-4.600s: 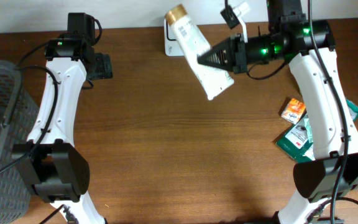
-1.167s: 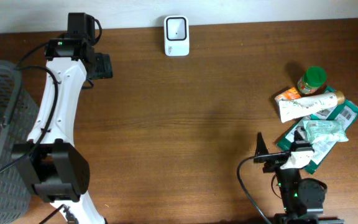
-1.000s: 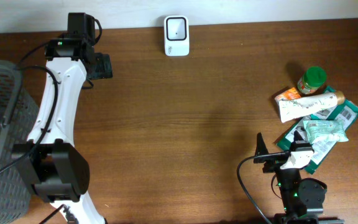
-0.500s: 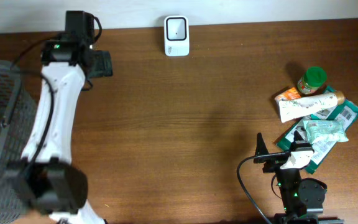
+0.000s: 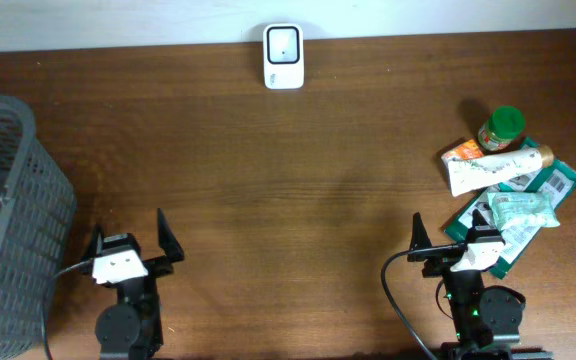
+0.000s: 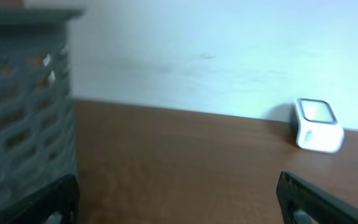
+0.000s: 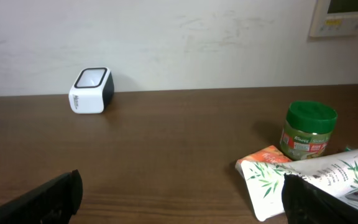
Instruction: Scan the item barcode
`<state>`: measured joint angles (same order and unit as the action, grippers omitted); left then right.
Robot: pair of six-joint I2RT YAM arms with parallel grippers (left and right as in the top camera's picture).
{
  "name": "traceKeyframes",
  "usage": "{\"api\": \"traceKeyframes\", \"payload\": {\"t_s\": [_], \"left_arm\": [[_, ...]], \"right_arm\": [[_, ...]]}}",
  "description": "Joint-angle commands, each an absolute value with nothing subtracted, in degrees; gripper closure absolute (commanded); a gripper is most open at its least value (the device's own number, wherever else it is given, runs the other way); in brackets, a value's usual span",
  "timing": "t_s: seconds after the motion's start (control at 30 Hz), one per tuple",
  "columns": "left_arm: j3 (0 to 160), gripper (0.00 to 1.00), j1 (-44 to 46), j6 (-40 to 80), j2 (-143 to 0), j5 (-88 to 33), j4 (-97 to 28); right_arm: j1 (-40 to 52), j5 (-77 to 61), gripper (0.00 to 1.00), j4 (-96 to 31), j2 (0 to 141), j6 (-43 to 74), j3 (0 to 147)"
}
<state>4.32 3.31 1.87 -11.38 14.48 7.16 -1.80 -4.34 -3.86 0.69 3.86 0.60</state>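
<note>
The white barcode scanner [image 5: 283, 43] stands at the table's back edge; it also shows in the left wrist view [image 6: 317, 124] and the right wrist view [image 7: 92, 90]. The items lie in a pile at the right: a white tube with a leaf print [image 5: 493, 168] [image 7: 316, 177], a green-lidded jar [image 5: 501, 128] [image 7: 307, 132], an orange packet [image 5: 463, 152] and green pouches [image 5: 516, 215]. My right gripper [image 5: 448, 238] [image 7: 185, 208] sits low at the front right, open and holding nothing, just in front of the pile. My left gripper [image 5: 128, 238] [image 6: 182, 208] is still moving at the front left, open and holding nothing.
A grey mesh basket [image 5: 8, 200] [image 6: 23, 130] stands at the left edge, beside the left gripper. A white wall runs behind the table. Bare brown tabletop [image 5: 288, 200] stretches between both grippers and the scanner.
The left arm, stretched toward the back left half a second ago, is now folded at the front left. The tube once held over the scanner lies on the pile. The right arm is still.
</note>
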Motion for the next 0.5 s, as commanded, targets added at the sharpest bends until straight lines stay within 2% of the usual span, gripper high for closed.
{"api": "traceKeyframes", "payload": {"t_s": [0.0,0.17,0.47], "left_arm": [[2.81,0.01,3.20,-12.12,-7.49,6.83,4.03],[2.50,0.01,3.20,-13.87,-1.48,8.71,-3.20],[0.49,0.01,0.89,-16.16,-0.34,8.56,-3.92]], "right_arm": [[-1.45,-4.29,0.02,-4.12,0.21,3.62,0.32],[-1.45,-4.29,0.02,-4.12,0.21,3.62,0.32],[-1.45,-4.29,0.02,-4.12,0.21,3.62,0.32]]}}
